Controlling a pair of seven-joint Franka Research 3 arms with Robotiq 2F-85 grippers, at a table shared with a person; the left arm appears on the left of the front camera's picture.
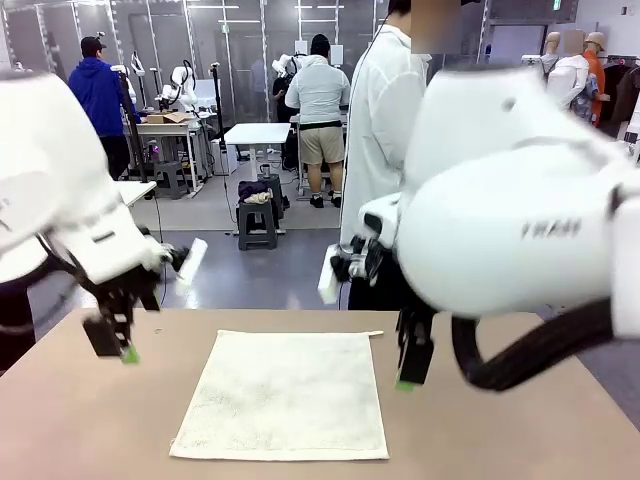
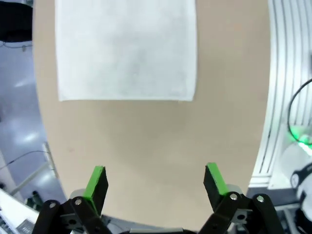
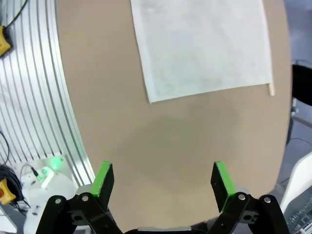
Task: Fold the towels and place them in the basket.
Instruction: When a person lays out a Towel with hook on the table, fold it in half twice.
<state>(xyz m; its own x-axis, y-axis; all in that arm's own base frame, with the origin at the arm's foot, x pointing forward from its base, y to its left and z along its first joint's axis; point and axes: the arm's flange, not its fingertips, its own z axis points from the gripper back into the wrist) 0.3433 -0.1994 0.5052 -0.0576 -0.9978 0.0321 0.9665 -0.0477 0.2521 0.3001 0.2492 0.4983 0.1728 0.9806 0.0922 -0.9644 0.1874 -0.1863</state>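
A cream-white towel [image 1: 285,395] lies spread flat on the tan table [image 1: 90,420], its little loop at the far right corner. The same towel [image 2: 126,48] fills the top of the left wrist view, and the towel [image 3: 202,46] lies ahead in the right wrist view too. My left gripper [image 1: 115,345] hangs open above the table to the towel's left, fingers wide apart [image 2: 155,183]. My right gripper [image 1: 410,375] hovers open just off the towel's right edge, nothing between its pads [image 3: 163,180]. The basket and the other towels are out of view.
A person in a white lab coat [image 1: 380,130] stands at the table's far side, behind my right arm. The table's ribbed metal edge [image 3: 29,97] runs along the near side.
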